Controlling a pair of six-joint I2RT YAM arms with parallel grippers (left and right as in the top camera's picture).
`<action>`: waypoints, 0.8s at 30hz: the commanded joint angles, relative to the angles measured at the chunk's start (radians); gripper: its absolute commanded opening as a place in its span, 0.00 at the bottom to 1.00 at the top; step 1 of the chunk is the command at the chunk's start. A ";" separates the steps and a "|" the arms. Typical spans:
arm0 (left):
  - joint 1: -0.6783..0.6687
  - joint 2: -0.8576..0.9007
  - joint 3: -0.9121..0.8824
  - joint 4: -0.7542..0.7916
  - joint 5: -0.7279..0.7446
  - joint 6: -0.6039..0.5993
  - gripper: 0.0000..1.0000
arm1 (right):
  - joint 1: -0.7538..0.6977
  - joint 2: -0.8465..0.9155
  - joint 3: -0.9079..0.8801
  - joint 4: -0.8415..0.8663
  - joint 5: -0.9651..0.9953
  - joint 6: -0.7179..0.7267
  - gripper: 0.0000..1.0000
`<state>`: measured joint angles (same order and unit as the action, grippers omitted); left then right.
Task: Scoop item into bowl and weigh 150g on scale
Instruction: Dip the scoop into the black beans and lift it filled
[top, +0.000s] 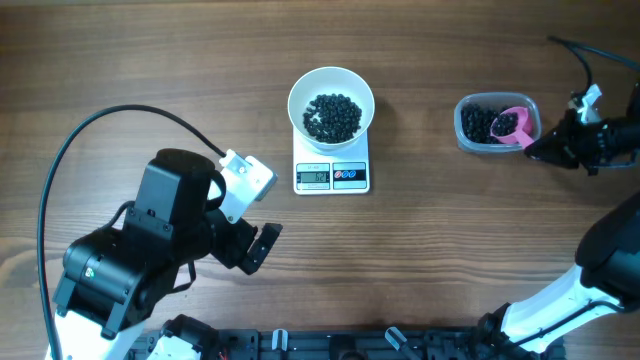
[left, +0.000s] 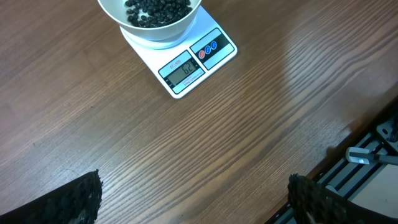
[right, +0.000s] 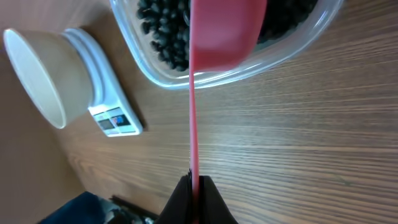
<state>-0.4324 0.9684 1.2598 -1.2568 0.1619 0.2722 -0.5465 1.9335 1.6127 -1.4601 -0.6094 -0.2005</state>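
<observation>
Nearest overhead, the left arm (top: 150, 240) has the left jaws spread below-left of the scale (top: 332, 176), which carries the bowl (top: 298, 92) of beans (top: 333, 116); a tub (top: 464, 125) of more beans sits right of it. Left wrist: fingers (left: 78, 202) wide apart, short of the scale. Right wrist: right jaws pinch the pink scoop (right: 221, 31) by its handle, cup over the tub.

You'll see the white bowl (top: 331, 80) upright on the small white scale (top: 332, 176), above its display. Black beans (top: 332, 117) heap in its bottom. More beans fill the clear tub (top: 463, 137), well apart.
</observation>
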 joint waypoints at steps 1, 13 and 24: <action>0.005 -0.005 0.010 0.003 -0.002 0.012 1.00 | -0.005 -0.010 0.008 -0.031 -0.096 -0.062 0.05; 0.005 -0.005 0.010 0.003 -0.002 0.012 1.00 | -0.001 -0.017 0.008 -0.071 -0.240 -0.128 0.05; 0.005 -0.005 0.010 0.003 -0.002 0.012 1.00 | 0.000 -0.021 0.008 -0.078 -0.465 -0.228 0.05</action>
<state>-0.4324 0.9684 1.2598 -1.2568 0.1619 0.2722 -0.5468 1.9335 1.6127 -1.5341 -0.9325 -0.3637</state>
